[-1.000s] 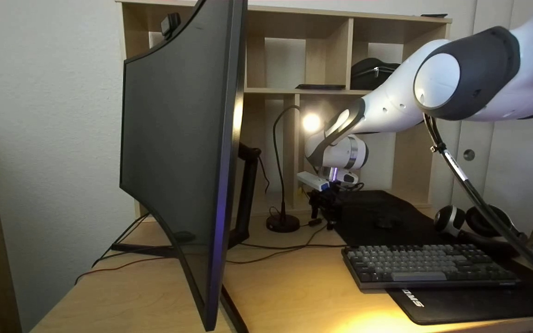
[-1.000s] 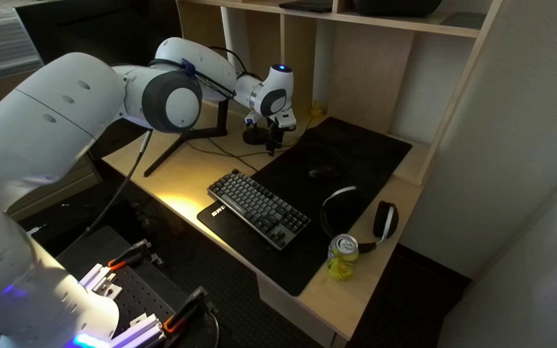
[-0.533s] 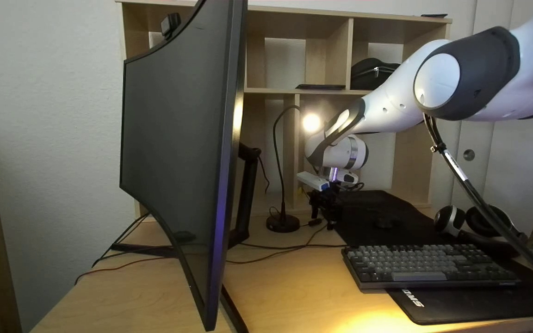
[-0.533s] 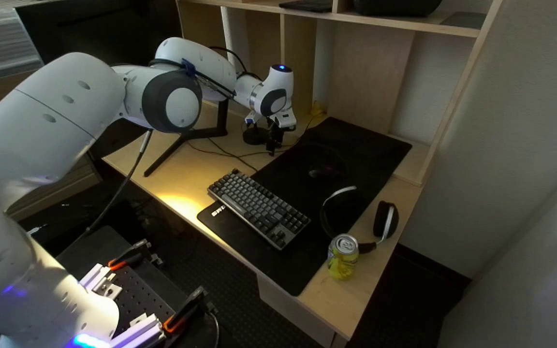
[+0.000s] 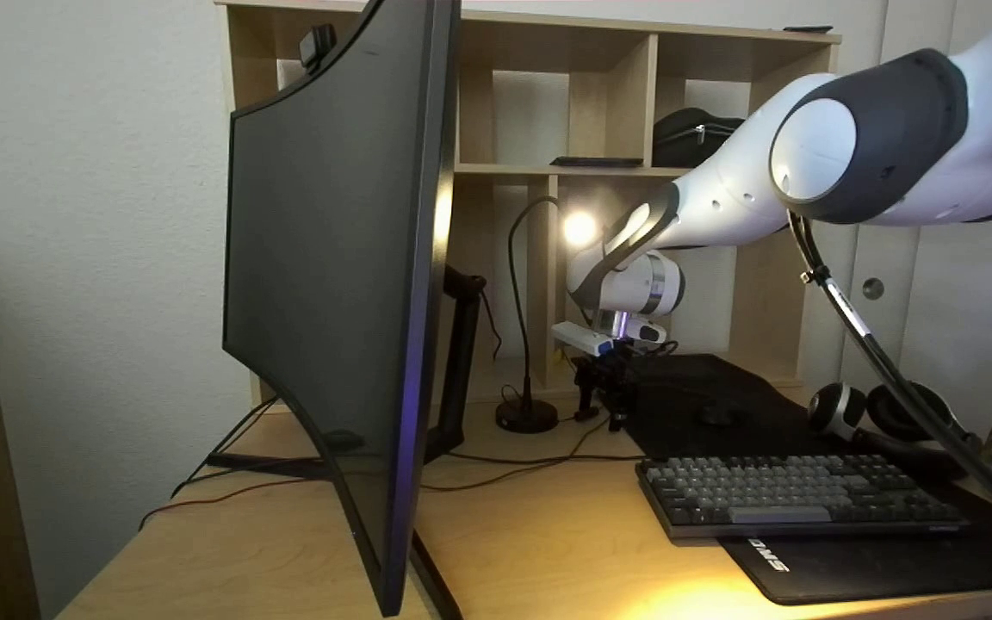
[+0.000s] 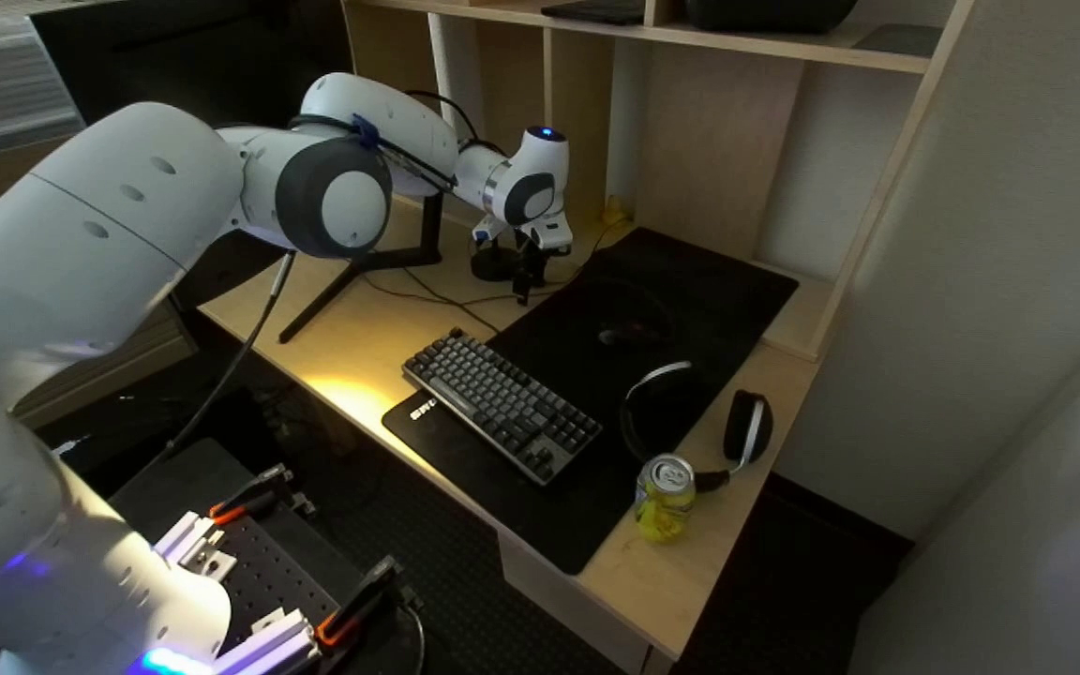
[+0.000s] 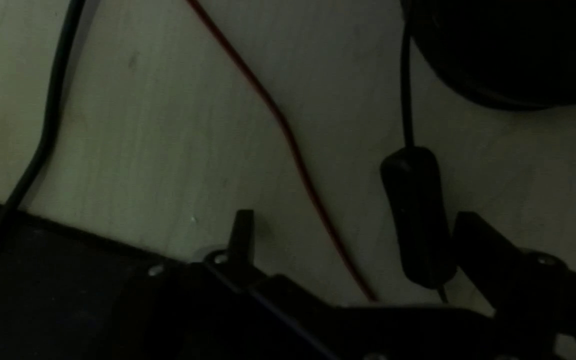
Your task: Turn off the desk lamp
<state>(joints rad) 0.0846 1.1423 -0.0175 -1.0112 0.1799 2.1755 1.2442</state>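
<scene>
"Starting left, past the monitor [image 5: 332, 250]: what to find?"

"See the desk lamp [image 5: 527, 417], upright and lit far back on the desk [image 5: 530, 534]; probably too bendy to grip."

"Where instead, rightward?"

"At the likely cord switch [image 7: 418, 217]: probably light, hard, apt to slide. Pinch its sides."

"And the gripper [image 5: 601, 419]?"

"Apart, with the cord switch between; can't tell about contact."

Bold white lettering [image 5: 769, 555] stands at one corner of the black rectangular desk mat [image 6: 690, 291], in both exterior views; an S seems to show, but the rest cannot be made out. Print on the yellow and silver metal can [image 6: 664, 506] and key legends on the black and grey rectangular keyboard [image 6: 502, 403] are too small to read.
</scene>
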